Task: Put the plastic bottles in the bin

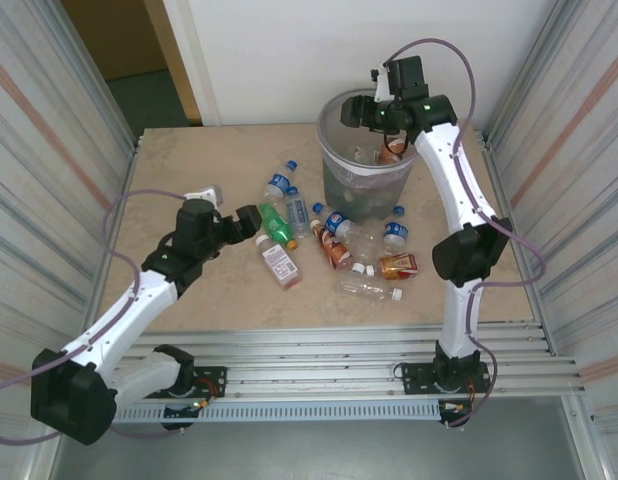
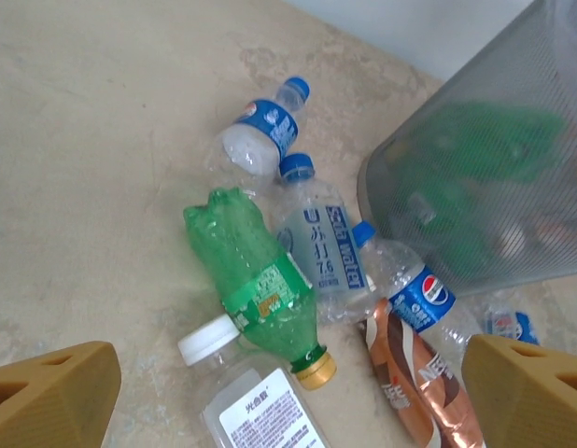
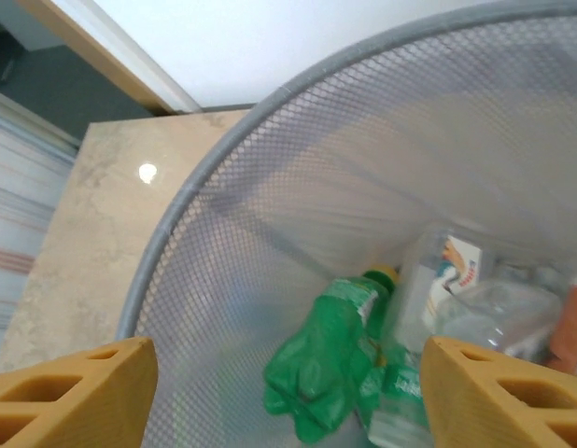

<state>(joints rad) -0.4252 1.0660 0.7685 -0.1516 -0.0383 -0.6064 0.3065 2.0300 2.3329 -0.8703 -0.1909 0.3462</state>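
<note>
Several plastic bottles lie on the table in front of the bin (image 1: 325, 135). My left gripper (image 1: 251, 222) hangs open just left of the pile. Below its open fingers (image 2: 290, 390) lie a crushed green bottle (image 2: 260, 280) with a gold cap and a white-labelled bottle (image 2: 256, 406). A brown-labelled bottle (image 2: 410, 383) and a Pepsi bottle (image 2: 415, 294) lie to their right. My right gripper (image 1: 364, 112) is above the bin mouth, open (image 3: 288, 392) with nothing between its fingers. Inside the bin (image 3: 204, 187) lie a green bottle (image 3: 330, 359) and clear bottles (image 3: 494, 313).
Striped curtains close in both sides of the table. Near the front edge lie a clear bottle (image 1: 369, 290) and an orange-labelled one (image 1: 397, 265). A blue-labelled bottle (image 1: 280, 182) lies left of the bin. Bare tabletop (image 1: 179, 160) stretches to the far left.
</note>
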